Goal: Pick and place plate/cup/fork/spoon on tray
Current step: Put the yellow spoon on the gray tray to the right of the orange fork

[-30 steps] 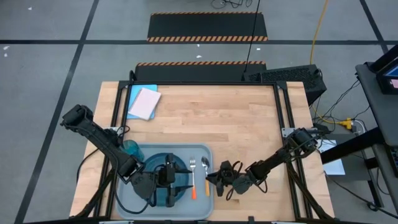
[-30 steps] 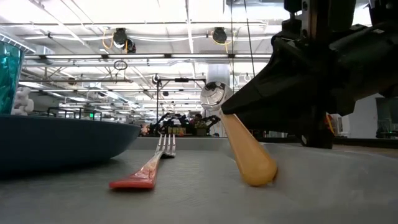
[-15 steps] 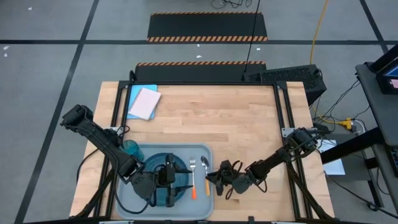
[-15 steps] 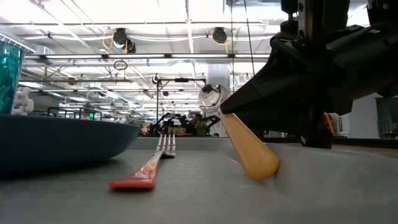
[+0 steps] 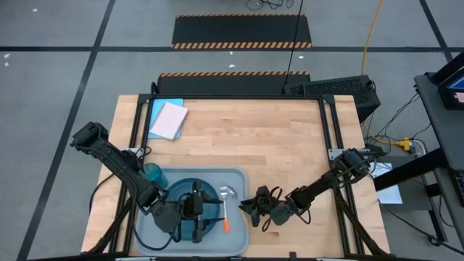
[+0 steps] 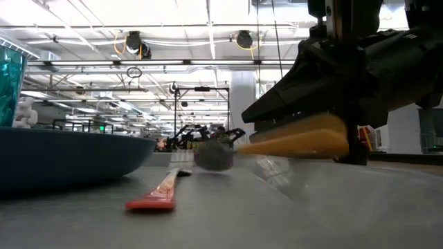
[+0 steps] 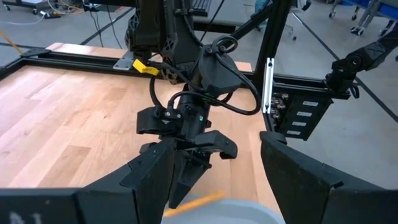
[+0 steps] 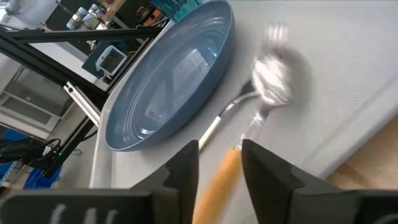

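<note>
Right gripper (image 5: 250, 206) at tray (image 5: 145, 230) right rim, fingers opening, letting go of spoon (image 6: 294, 142) orange handle; silver bowl (image 8: 277, 74) low over tray floor, beside fork (image 5: 227, 214) tines. Fork flat on tray, just right of plate (image 8: 168, 87). Cup (image 5: 151, 172) just outside tray's far-left corner. Left gripper (image 5: 206, 209) over plate, fingers spread, empty.

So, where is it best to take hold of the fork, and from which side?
Grip the fork by its red plastic handle, coming straight down from above: it lies flat on the tray, the handle end free. The plate and the right claw flank it.
</note>
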